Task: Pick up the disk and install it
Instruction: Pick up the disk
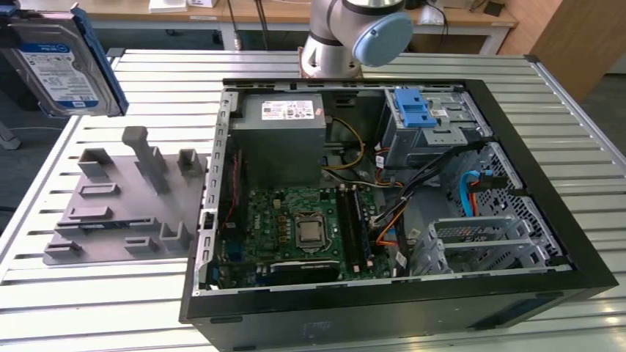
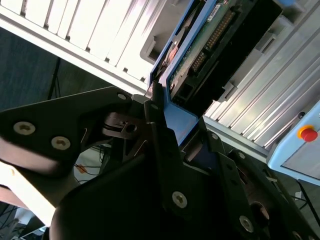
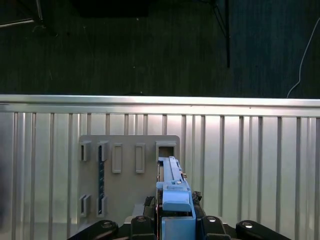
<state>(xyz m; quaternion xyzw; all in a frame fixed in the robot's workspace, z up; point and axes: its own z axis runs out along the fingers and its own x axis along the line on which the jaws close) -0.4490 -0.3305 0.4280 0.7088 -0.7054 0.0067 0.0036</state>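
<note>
The claw [image 2: 172, 117] is clamped on the disk [image 2: 215, 40]. In the second wrist view its dark fingers [image 2: 159, 135] grip the blue side rail at one end, and the circuit-board side w/ the connector row shows beyond them. In the first wrist view the disk [image 3: 172, 187] is seen edge-on, blue rail facing the camera, rising out of the claw [image 3: 172, 225].

In the exterior view the disk [image 1: 61, 66] hangs in the air at the view's far upper left. It is tilted, label side (blue and white) toward the camera, blue rail along its right edge. It is off to the side of the table [image 1: 146, 293], well apart from the open computer case [image 1: 547, 293].

Below the disk a grey fixture plate [image 1: 108, 213] w/ raised slots and posts lies on the slatted table, just beside the case on the view's left. Inside the case are a green motherboard [image 1: 293, 227], a grey power supply [image 1: 284, 125] and a metal drive cage w/ a blue latch [image 1: 415, 110]. The arm [image 1: 357, 33] base stands at the table's far edge, behind the case.
</note>
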